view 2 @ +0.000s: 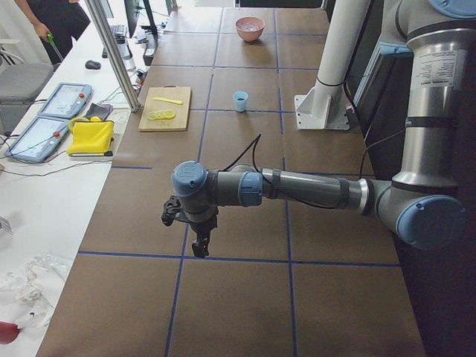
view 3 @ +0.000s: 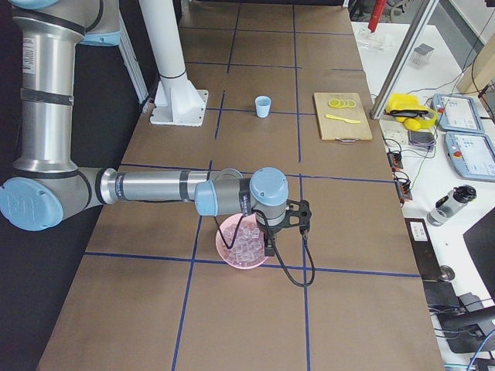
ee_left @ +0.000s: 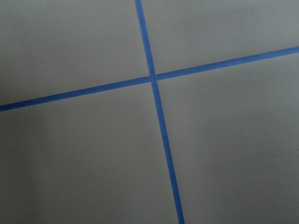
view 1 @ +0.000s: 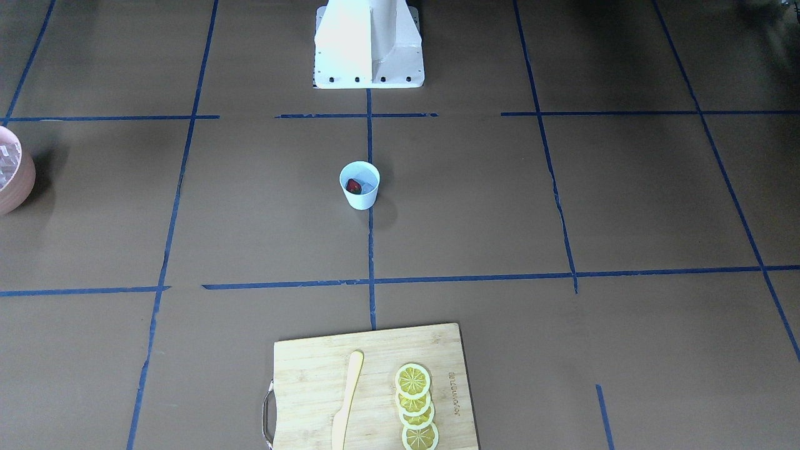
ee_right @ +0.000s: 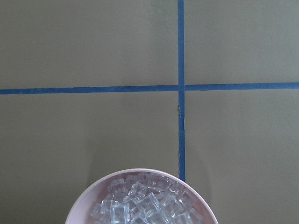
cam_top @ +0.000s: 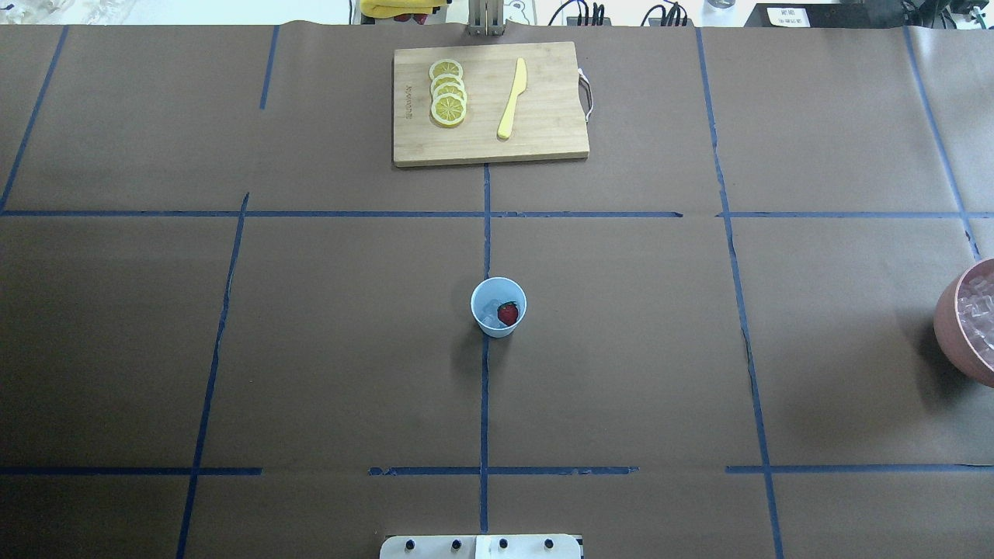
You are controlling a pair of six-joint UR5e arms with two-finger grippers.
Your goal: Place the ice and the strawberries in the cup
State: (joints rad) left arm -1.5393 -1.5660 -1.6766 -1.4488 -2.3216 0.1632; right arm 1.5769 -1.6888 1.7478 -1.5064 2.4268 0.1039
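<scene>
One red strawberry [cam_top: 508, 314] sits inside the little blue cup [cam_top: 497, 290], and next to it I can see a bit of pale ice [cam_top: 488, 317] — so both things the job asks for look to be in the cup already. The cup stands upright in the middle of the brown table [cam_top: 311, 349], right on a blue tape line, likely because both arms can reach that spot. The pink bowl [cam_top: 949, 326] is far off on the robot's right side and holds a big pile of cubes [ee_right: 145, 203], so the right arm is the one near it. The right gripper [view 3: 267, 247] hangs just over the bowl, pointing down; its fingers are wide open and hold nothing. The left gripper [view 2: 199, 247] hangs over bare table far from the cup, and its fingers are wide open and empty too — its camera shows only tape lines. The wooden board [cam_top: 543, 136] with lemon slices [cam_top: 448, 93] and a yellow knife [cam_top: 512, 97] lies at the far edge, well apart from the cup; I think it has no part in this job.
</scene>
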